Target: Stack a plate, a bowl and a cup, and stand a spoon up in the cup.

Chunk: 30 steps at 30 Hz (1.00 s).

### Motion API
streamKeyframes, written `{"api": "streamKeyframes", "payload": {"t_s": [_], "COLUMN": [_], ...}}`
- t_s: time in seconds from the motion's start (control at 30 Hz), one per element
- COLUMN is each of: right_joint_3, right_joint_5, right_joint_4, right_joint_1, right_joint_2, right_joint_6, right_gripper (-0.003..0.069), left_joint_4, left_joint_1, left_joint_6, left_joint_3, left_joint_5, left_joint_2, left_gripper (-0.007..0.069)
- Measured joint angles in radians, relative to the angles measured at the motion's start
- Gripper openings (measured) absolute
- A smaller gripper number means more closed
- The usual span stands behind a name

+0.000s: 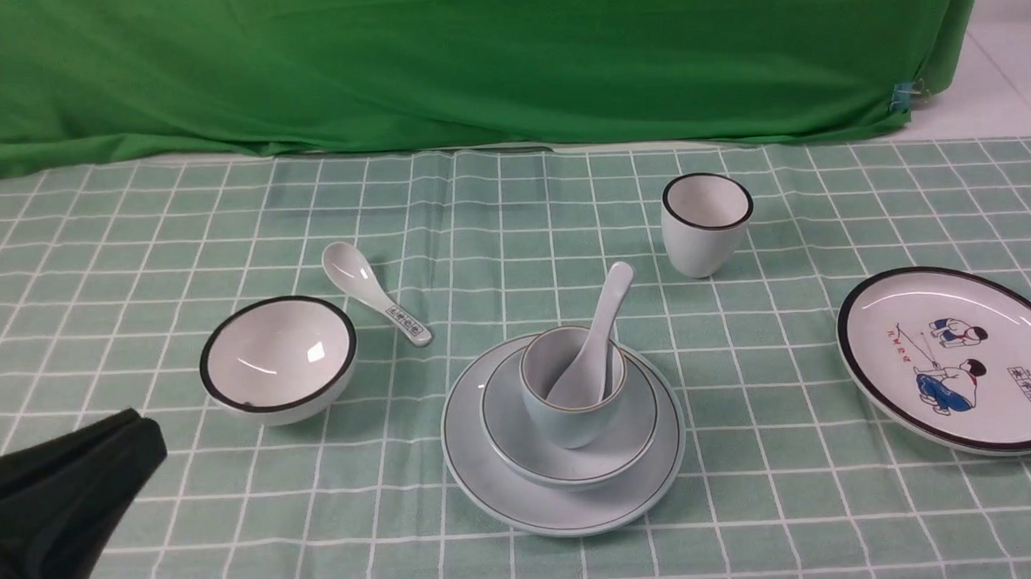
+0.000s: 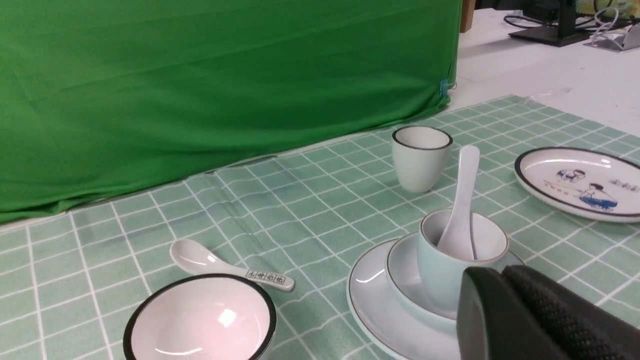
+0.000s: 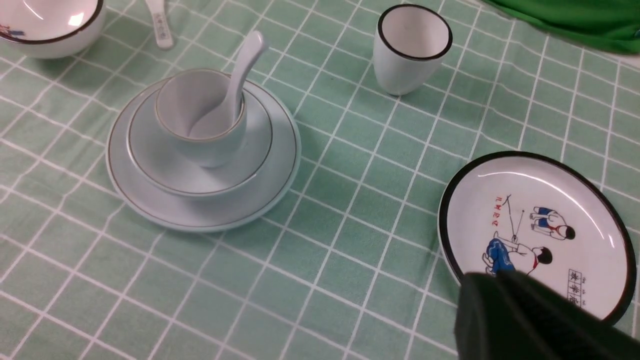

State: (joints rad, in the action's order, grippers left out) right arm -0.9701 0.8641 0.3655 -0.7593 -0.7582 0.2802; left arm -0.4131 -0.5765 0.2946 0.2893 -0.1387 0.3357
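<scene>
Left gripper (image 1: 96, 456) looks closed, holding nothing; right gripper (image 3: 505, 310) too. Smooth spoon (image 1: 600, 338) breaks easily; hold its handle.

Around the stack, you have bare checked cloth (image 1: 751, 505) on the near side and to its right, before the cartoon plate (image 1: 958, 359). To its left, the black-rimmed bowl (image 1: 278, 358) and the patterned spoon (image 1: 375, 305) narrow the way in. Behind it, the black-rimmed cup (image 1: 707, 224) stands right of the plain spoon's (image 1: 596, 338) leaning handle, with open cloth beyond.
</scene>
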Motion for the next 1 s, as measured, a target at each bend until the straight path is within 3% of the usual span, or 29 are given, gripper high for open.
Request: {"api": "streamKeyframes", "payload": {"t_s": [0.23, 0.4, 0.6, 0.8, 0.83, 0.9, 1.0], "right_joint_3": [0.0, 0.023, 0.149, 0.51, 0.526, 0.722, 0.864], "right_joint_5": [0.0, -0.022, -0.16, -0.51, -0.523, -0.67, -0.744], "right_joint_4": [0.0, -0.002, -0.026, -0.084, -0.086, -0.099, -0.103], "right_joint_1": [-0.001, 0.052, 0.248, 0.485, 0.485, 0.591, 0.654], "right_joint_2": [0.001, 0.014, 0.118, 0.352, 0.362, 0.498, 0.6], "right_joint_6": [0.003, 0.007, 0.004, -0.087, -0.087, -0.088, -0.088], "right_gripper": [0.0067, 0.0075, 0.0026, 0.0017, 0.0017, 0.0017, 0.0017], "left_joint_4": [0.0, 0.0, 0.0, 0.0, 0.0, 0.0, 0.0], "left_joint_1": [0.0, 0.0, 0.0, 0.0, 0.0, 0.0, 0.0], "left_joint_6": [0.0, 0.0, 0.0, 0.0, 0.0, 0.0, 0.0], "left_joint_3": [-0.039, -0.042, -0.043, -0.043, -0.043, -0.043, -0.043], "left_joint_5": [-0.002, -0.001, -0.001, -0.001, -0.001, 0.0, 0.0], "left_joint_2": [0.0, 0.0, 0.0, 0.0, 0.0, 0.0, 0.0], "left_gripper": [0.0011, 0.0011, 0.0013, 0.0013, 0.0013, 0.0013, 0.0013]}}
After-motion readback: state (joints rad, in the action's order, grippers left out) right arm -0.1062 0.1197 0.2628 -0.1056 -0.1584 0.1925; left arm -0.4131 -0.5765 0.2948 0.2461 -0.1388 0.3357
